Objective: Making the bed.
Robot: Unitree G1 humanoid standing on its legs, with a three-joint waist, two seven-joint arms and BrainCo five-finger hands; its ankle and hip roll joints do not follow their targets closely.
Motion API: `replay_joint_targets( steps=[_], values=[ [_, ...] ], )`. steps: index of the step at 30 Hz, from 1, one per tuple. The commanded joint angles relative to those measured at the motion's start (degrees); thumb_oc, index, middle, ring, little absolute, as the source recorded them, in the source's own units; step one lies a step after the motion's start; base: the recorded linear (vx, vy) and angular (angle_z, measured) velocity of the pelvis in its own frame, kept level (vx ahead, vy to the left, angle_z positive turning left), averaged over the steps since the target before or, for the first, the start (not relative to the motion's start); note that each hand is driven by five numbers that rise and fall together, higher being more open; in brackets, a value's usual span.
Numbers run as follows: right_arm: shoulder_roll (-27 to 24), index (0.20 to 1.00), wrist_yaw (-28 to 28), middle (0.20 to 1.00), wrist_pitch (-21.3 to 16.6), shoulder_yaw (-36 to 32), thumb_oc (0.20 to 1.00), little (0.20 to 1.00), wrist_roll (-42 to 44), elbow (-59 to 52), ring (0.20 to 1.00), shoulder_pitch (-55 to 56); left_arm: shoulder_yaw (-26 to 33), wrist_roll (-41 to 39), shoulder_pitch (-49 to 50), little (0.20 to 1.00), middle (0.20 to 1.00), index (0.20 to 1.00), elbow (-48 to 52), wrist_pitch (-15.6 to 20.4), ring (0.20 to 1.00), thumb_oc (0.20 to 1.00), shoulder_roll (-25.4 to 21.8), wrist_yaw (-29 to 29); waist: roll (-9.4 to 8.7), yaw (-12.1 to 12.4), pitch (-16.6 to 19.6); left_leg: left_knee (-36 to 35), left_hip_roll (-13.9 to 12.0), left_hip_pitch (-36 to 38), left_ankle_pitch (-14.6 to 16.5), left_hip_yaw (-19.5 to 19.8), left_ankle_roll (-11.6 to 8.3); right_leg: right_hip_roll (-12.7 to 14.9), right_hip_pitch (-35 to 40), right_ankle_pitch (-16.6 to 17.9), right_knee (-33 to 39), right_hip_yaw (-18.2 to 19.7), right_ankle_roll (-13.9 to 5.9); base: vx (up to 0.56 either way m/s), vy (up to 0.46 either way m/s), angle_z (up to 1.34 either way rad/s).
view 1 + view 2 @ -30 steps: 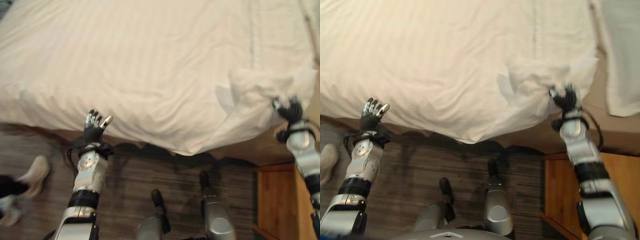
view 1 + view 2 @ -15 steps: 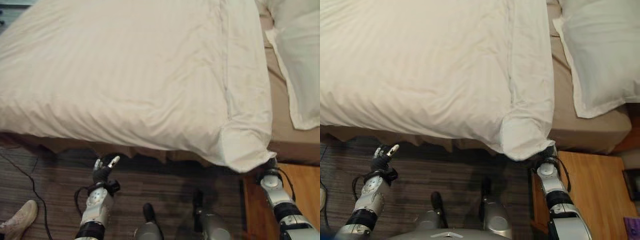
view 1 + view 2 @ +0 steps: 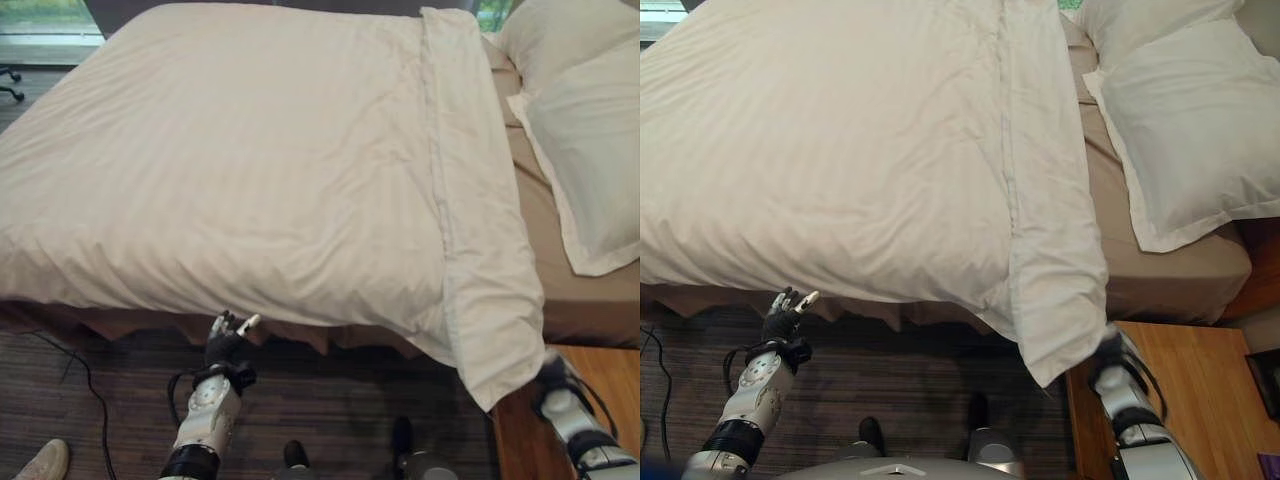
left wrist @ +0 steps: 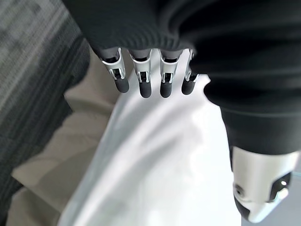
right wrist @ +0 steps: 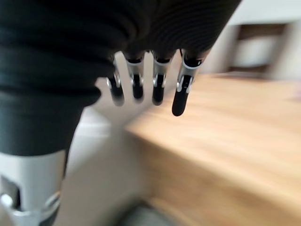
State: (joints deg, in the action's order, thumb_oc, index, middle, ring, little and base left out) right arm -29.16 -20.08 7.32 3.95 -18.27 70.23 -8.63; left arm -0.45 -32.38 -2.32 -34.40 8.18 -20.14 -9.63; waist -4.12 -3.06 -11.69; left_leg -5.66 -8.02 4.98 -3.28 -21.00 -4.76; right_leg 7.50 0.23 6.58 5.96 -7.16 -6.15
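The left hand (image 3: 228, 338) hung with fingers loosely spread, empty, just below the near edge of the white striped duvet (image 3: 250, 170) spread over the bed. The right hand (image 5: 141, 89), fingers straight and holding nothing, hovered beside the duvet's drooping corner, over the wooden nightstand (image 3: 1180, 390). White pillows (image 3: 1180, 130) lay on the tan sheet (image 3: 1160, 265).

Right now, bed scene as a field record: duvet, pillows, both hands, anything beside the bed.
duvet: spread flat over the bed, near right corner hanging off the edge
pillows: two at the head, right of the duvet
sheet: tan strip bare between duvet and pillows
left hand: open, empty, below the bed's near edge
right hand: open, empty, low by the hanging corner, over the nightstand
nightstand: wooden, at the bed's right
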Motion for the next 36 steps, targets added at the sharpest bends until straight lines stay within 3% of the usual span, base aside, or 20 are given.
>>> replay_joint_targets(
  steps=[1, 4, 5, 6, 9, 10, 11, 12, 13, 14, 16, 17, 18, 19, 22, 24, 26, 28, 32, 36],
  values=[
    [-8.76, 1.000, -2.45, 1.000, 4.30, -0.99, 1.000, 1.000, -6.33, 2.52, 1.000, 1.75, 3.64, 2.46, -0.53, 1.000, 1.000, 1.000, 2.80, 1.26, 1.000, 1.000, -0.33, 1.55, 0.86, -2.86, -1.53, 0.66, -1.59, -1.05, 2.99, 1.52, -1.04, 3.34, 1.15, -6.33, -0.96, -1.07, -2.84, 0.00, 0.019, -0.08],
    [-16.51, 1.000, -5.23, 1.000, 5.97, -2.34, 1.000, 1.000, -13.72, -9.24, 1.000, -1.01, 6.24, 2.57, 1.17, 1.000, 1.000, 1.000, 3.86, 1.32, 1.000, 1.000, -0.75, 1.90, 0.64, -3.10, -1.16, 0.66, -1.66, -0.84, 3.28, 1.28, -1.05, 3.35, 1.11, -6.11, -0.96, -0.85, -3.04, 0.00, 0.032, -0.12],
    [-16.53, 1.000, -5.12, 1.000, 6.07, -2.46, 1.000, 1.000, -13.80, -9.43, 1.000, -0.91, 6.24, 2.58, 1.14, 1.000, 1.000, 1.000, 3.87, 1.31, 1.000, 1.000, -0.74, 1.90, 0.66, -3.04, -1.07, 0.66, -1.69, -1.04, 3.11, 1.24, -1.05, 3.32, 0.88, -5.96, -0.96, -0.78, -2.97, -0.01, 0.048, -0.15],
    [-20.24, 1.000, -6.29, 1.000, 5.85, -4.09, 1.000, 1.000, -16.75, -20.69, 1.000, -3.09, 7.01, 2.84, 0.69, 1.000, 1.000, 1.000, 4.09, 1.76, 1.000, 1.000, -0.45, 1.61, 0.45, -3.44, -0.78, 0.66, -1.71, -1.05, 3.27, 1.05, -1.04, 3.29, 0.59, -5.70, -0.96, -0.48, -3.01, 0.00, 0.055, -0.04],
    [-19.83, 1.000, -7.33, 1.000, 2.91, -7.43, 1.000, 1.000, -15.63, -38.70, 1.000, -4.20, 6.91, 3.56, -0.64, 1.000, 1.000, 1.000, 5.03, 2.13, 1.000, 1.000, 0.97, 1.24, 0.20, -4.17, -0.06, 0.66, -1.84, -1.25, 3.47, 0.75, -0.96, 3.09, -0.02, -5.43, -0.96, -0.14, -2.94, 0.01, 0.052, -0.07],
    [-17.40, 0.551, -6.90, 0.551, 0.48, -7.81, 0.551, 0.551, -11.39, -42.65, 0.551, -4.61, 6.51, 3.55, -1.28, 1.000, 1.000, 1.000, 5.45, 2.25, 1.000, 1.000, 1.34, 1.09, 0.10, -4.26, 0.21, 0.66, -1.91, -1.38, 3.46, 0.78, -0.88, 3.02, -0.16, -5.32, -0.96, -0.08, -2.85, 0.04, 0.031, -0.07],
    [-13.05, 0.200, -7.39, 0.200, -3.71, -7.14, 0.200, 0.200, -1.17, -45.27, 0.200, -6.85, 4.99, 3.13, -2.20, 1.000, 1.000, 1.000, 6.45, 2.57, 1.000, 1.000, 1.45, 1.18, -0.10, -4.10, 0.52, 0.66, -1.97, -1.36, 3.64, 0.88, -0.77, 2.94, -0.17, -5.32, -0.96, -0.05, -2.78, 0.04, 0.021, 0.01],
    [-10.08, 0.200, -6.09, 0.200, -6.23, -6.39, 0.200, 0.200, 5.17, -47.43, 0.200, -7.51, 4.23, 2.62, -2.56, 1.000, 1.000, 1.000, 7.20, 2.43, 1.000, 1.000, 1.30, 1.37, -0.26, -4.00, 0.66, 0.66, -2.08, -1.48, 3.57, 0.81, -0.79, 2.85, -0.35, -5.21, -0.96, -0.05, -2.68, 0.00, 0.000, 0.00],
    [-10.02, 0.200, -6.07, 0.200, -6.25, -6.41, 0.200, 0.200, 5.23, -47.45, 0.200, -7.52, 4.26, 2.60, -2.57, 1.000, 1.000, 1.000, 7.22, 2.41, 1.000, 1.000, 1.21, 1.38, -0.36, -3.96, 0.79, 0.66, -2.09, -1.75, 3.31, 0.75, -0.79, 2.84, -0.66, -5.01, -0.96, 0.04, -2.59, 0.00, 0.000, 0.00],
    [-4.50, 0.200, -3.45, 0.200, -11.11, -5.64, 0.200, 0.200, 19.96, -49.01, 0.200, -8.93, 3.10, 1.86, -3.87, 1.000, 1.000, 1.000, 8.02, 2.20, 1.000, 1.000, 0.23, 1.55, -0.54, -3.72, 0.76, 0.66, -2.31, -1.74, 3.27, 0.69, -0.93, 2.70, -0.69, -4.99, -0.96, -0.19, -2.56, 0.00, -0.007, 0.05],
    [1.22, 0.200, -0.39, 0.200, -14.35, -4.94, 0.200, 0.200, 32.13, -48.76, 0.200, -10.62, 1.86, 1.75, -5.42, 1.000, 1.000, 1.000, 8.10, 1.60, 1.000, 1.000, -0.57, 1.64, -0.63, -3.19, 0.75, 0.66, -2.44, -2.17, 3.07, 0.76, -1.03, 2.59, -1.10, -4.84, -0.96, -0.33, -2.45, 0.01, -0.003, 0.10],
    [1.25, 0.200, -0.35, 0.200, -14.40, -4.95, 0.200, 0.200, 32.19, -48.70, 0.200, -10.69, 1.88, 1.74, -5.48, 1.000, 1.000, 1.000, 8.08, 1.59, 1.000, 1.000, -0.64, 1.64, -0.70, -3.16, 0.81, 0.66, -2.45, -2.37, 2.86, 0.72, -1.02, 2.57, -1.34, -4.67, -0.96, -0.26, -2.37, 0.01, -0.007, 0.04],
    [5.57, 0.200, 2.86, 0.200, -16.58, -4.13, 0.200, 0.200, 41.91, -48.87, 0.200, -12.17, 1.47, 1.41, -6.53, 1.000, 1.000, 1.000, 7.64, 1.01, 1.000, 1.000, -1.08, 1.76, -0.58, -2.59, 0.48, 0.66, -2.60, -2.62, 2.81, 1.02, -1.25, 2.54, -1.44, -4.91, -0.96, -0.63, -2.36, -0.01, -0.017, 0.06],
    [7.13, 0.200, 3.81, 0.200, -17.68, -3.31, 0.200, 0.200, 45.37, -48.33, 0.200, -13.37, 0.93, 1.39, -7.41, 1.000, 1.000, 1.000, 7.41, 0.98, 1.000, 1.000, -1.31, 1.70, -0.48, -2.25, 0.22, 0.66, -2.64, -3.04, 2.67, 1.18, -1.37, 2.52, -1.72, -4.87, -0.96, -0.80, -2.35, -0.05, -0.027, 0.03],
    [8.64, 0.200, 4.63, 0.200, -19.71, -1.36, 0.200, 0.200, 53.09, -45.25, 0.200, -20.66, -0.96, 0.65, -12.93, 1.000, 1.000, 1.000, 4.73, 1.85, 1.000, 1.000, -2.19, 0.89, 0.42, -1.23, -1.93, 0.66, -2.55, -5.83, 1.49, 1.96, -1.72, 2.57, -4.11, -4.12, -0.96, -1.13, -2.14, -0.13, -0.036, 0.06],
    [8.04, 0.200, 3.96, 0.200, -21.10, -0.94, 0.200, 0.200, 58.06, -41.00, 0.200, -28.85, -2.61, -0.61, -18.39, 1.000, 1.000, 1.000, 1.88, 2.78, 1.000, 1.000, -4.35, 0.12, 2.18, -0.47, -3.69, 0.66, -2.44, -7.52, 0.95, 2.30, -2.16, 2.76, -5.67, -3.86, -0.96, -1.50, -2.25, -0.11, -0.020, 0.24],
    [7.77, 0.200, 3.56, 0.200, -21.86, -0.77, 0.200, 0.200, 59.47, -39.30, 0.200, -32.09, -3.45, -1.11, -20.51, 1.000, 1.000, 1.000, 1.11, 3.18, 1.000, 1.000, -4.79, -0.14, 2.80, -0.24, -4.70, 0.66, -2.40, -8.57, 0.37, 2.44, -2.24, 2.81, -6.79, -3.37, -0.96, -1.27, -2.16, -0.13, -0.030, 0.18],
    [6.82, 0.200, 2.18, 0.200, -23.29, -0.24, 0.200, 0.200, 62.10, -35.00, 0.200, -39.83, -4.96, -2.87, -25.03, 1.000, 1.000, 1.000, -1.14, 4.71, 1.000, 1.000, -5.81, -1.24, 5.43, 0.12, -7.22, 0.66, -2.01, -10.88, -0.30, 2.68, -2.59, 3.25, -9.36, -2.76, -0.96, -0.69, -2.48, -0.16, -0.014, 0.01],
    [4.91, 0.200, 2.27, 0.200, -24.37, 0.01, 0.200, 0.200, 63.27, -31.65, 0.200, -43.87, -5.73, -4.04, -27.78, 1.000, 1.000, 1.000, -3.41, 5.88, 1.000, 1.000, -6.07, -1.45, 9.57, -0.04, -9.19, 0.66, -1.38, -14.43, -1.59, 2.01, -2.73, 4.28, -13.19, -2.03, -0.96, 0.19, -2.85, -0.11, 0.007, -0.03],
    [4.03, 0.200, 2.97, 0.200, -25.13, -3.41, 0.200, 0.200, 65.37, -29.33, 0.200, -40.55, -2.97, -5.96, -23.16, 1.000, 1.000, 1.000, -2.62, 6.03, 1.000, 1.000, -4.82, 0.34, 14.43, -0.69, -10.09, 0.66, -0.94, -17.13, -1.97, 1.01, -2.70, 5.26, -16.28, -1.81, -0.96, 0.82, -3.48, -0.08, 0.073, -0.06]
  ],
)
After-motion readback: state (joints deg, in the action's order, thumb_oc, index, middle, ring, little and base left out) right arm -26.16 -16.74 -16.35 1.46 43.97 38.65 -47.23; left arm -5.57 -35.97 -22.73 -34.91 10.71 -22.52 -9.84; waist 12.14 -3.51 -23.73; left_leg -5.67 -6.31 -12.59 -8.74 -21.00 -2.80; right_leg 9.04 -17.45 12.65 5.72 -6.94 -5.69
